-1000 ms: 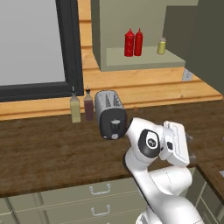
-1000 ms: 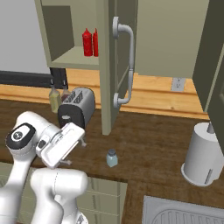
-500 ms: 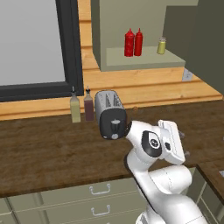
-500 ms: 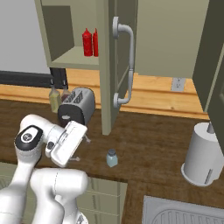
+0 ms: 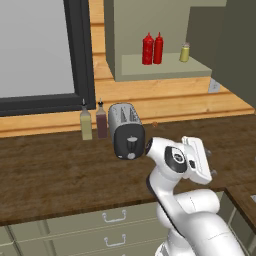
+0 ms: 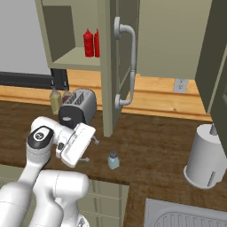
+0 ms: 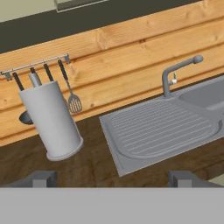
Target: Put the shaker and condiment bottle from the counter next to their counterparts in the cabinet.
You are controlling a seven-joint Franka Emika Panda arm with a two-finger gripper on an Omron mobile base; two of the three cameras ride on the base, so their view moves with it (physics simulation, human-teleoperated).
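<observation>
1. Right base view has the gripper at about 8 o'clock, low over the counter, with its two dark fingers spread well apart and nothing between them.
2. Just beside it, toward 3 o'clock, the shaker stands upright on the counter near the front edge.
3. At 11 o'clock the cabinet hangs open; two red bottles stand side by side on its shelf.
4. In the left base view the stout condiment bottle touches or nearly touches the slimmer red bottle, and the yellowish shaker stands apart at their 3 o'clock.
5. A toaster sits at the centre, with an olive bottle and a dark brown bottle beside it at 9 o'clock.
6. Hand view has the paper towel roll at 9 o'clock, the sink at 3 o'clock with its tap, and a utensil rail at 10 o'clock.
</observation>
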